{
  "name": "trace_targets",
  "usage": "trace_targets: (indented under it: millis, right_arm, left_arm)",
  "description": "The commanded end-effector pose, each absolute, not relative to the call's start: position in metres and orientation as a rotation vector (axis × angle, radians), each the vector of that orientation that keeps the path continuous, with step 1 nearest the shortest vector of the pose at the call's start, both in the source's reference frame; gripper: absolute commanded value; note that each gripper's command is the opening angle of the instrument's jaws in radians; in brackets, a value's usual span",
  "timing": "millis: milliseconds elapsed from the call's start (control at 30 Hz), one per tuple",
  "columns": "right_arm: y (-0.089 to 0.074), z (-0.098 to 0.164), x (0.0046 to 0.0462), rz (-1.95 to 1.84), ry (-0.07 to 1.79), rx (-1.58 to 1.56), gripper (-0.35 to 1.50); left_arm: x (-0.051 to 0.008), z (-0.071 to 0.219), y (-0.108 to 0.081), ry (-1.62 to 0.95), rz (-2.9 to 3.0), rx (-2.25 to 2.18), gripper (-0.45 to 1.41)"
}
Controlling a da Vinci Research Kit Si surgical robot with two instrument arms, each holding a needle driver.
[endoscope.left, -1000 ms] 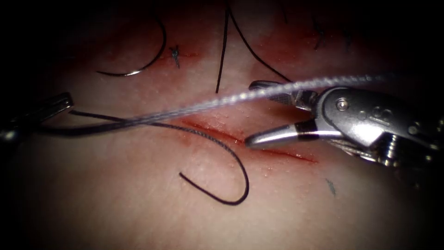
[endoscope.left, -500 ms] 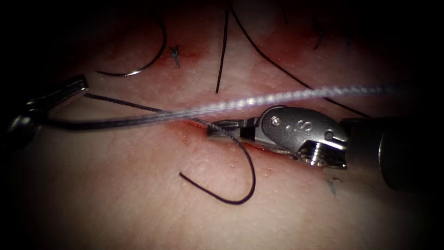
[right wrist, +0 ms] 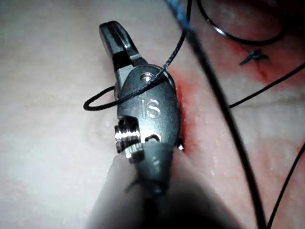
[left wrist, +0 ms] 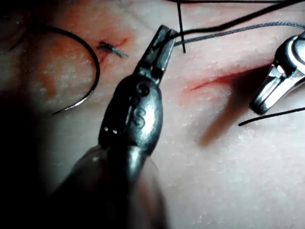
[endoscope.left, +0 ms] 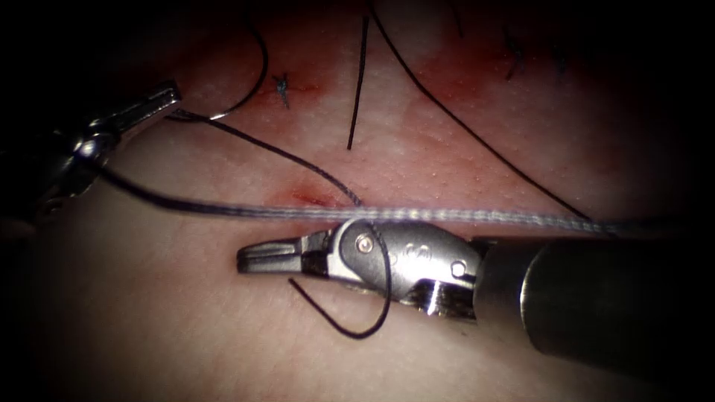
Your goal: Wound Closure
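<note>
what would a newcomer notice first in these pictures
The right tool lies low across the tissue, jaws shut and empty, with a dark thread loop draped over its wrist. The left tool grips thread at upper left, beside the curved needle lying free on the tissue.

Tissue (endoscope.left: 223,327): pale pink, finely stippled; red fluid (endoscope.left: 309,198) staining it just beyond the right end effector (endoscope.left: 257,259). Thread (endoscope.left: 462,217): grey, braided pattern, alongside that silver-metal end effector; its loose tail (endoscope.left: 350,333) dark, near black. Needle (left wrist: 81,95): dark, glinting.
</note>
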State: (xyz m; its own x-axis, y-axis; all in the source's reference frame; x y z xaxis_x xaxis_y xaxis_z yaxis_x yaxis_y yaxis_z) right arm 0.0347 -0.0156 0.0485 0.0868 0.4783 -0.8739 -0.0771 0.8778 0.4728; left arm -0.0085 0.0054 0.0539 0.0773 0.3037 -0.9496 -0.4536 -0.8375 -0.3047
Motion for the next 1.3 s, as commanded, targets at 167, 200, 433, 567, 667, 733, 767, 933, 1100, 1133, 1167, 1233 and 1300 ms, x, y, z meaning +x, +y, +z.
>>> trace_targets:
  millis: [167,200,433,567,667,733,767,933,1100,1133,1167,1233,1300]
  right_arm:
    - [-0.015,0.048,0.0355,0.498,1.51,0.354,-0.35]
    - [-0.015,0.048,0.0355,0.513,1.519,0.36,-0.35]
    - [-0.014,0.048,0.0351,0.671,1.535,0.281,-0.35]
    - [-0.012,0.048,0.0346,0.786,1.519,0.23,-0.03]
    - [-0.011,0.048,0.0343,0.848,1.49,0.199,0.31]
    - [-0.011,0.048,0.0342,0.874,1.474,0.179,0.46]
    - [-0.011,0.048,0.0341,0.888,1.464,0.163,0.52]
    - [-0.01,0.049,0.0339,0.989,1.43,0.14,1.06]
    - [-0.01,0.05,0.0345,1.022,1.421,0.136,1.11]
    - [-0.01,0.05,0.0346,1.026,1.42,0.138,1.11]
    - [-0.01,0.05,0.0348,1.025,1.42,0.134,1.11]
    - [-0.01,0.05,0.0351,1.019,1.406,0.132,1.11]
    - [-0.011,0.051,0.0355,1.008,1.377,0.134,1.08]
  left_arm:
    - [-0.0098,0.058,0.005,0.241,1.922,-1.768,-0.45]
    - [-0.0101,0.059,0.004,0.247,1.944,-1.755,-0.45]
    - [-0.011,0.063,0.001,0.269,2.06,-1.709,-0.45]
    - [-0.0113,0.063,-0.001,0.234,2.071,-1.719,-0.45]
    - [-0.0116,0.063,-0.002,0.213,2.075,-1.735,-0.45]
    - [-0.0118,0.062,-0.003,0.202,2.081,-1.741,-0.45]
    - [-0.0119,0.062,-0.004,0.198,2.083,-1.742,-0.45]
    - [-0.013,0.06,-0.006,0.173,2.097,-1.752,-0.45]
    - [-0.0143,0.058,-0.008,0.139,2.111,-1.764,-0.45]
    - [-0.0146,0.057,-0.009,0.133,2.109,-1.768,-0.45]
    - [-0.0147,0.057,-0.009,0.127,2.108,-1.773,-0.45]
    - [-0.015,0.055,-0.009,0.114,2.103,-1.777,-0.45]
    - [-0.0151,0.054,-0.009,0.108,2.108,-1.782,-0.45]
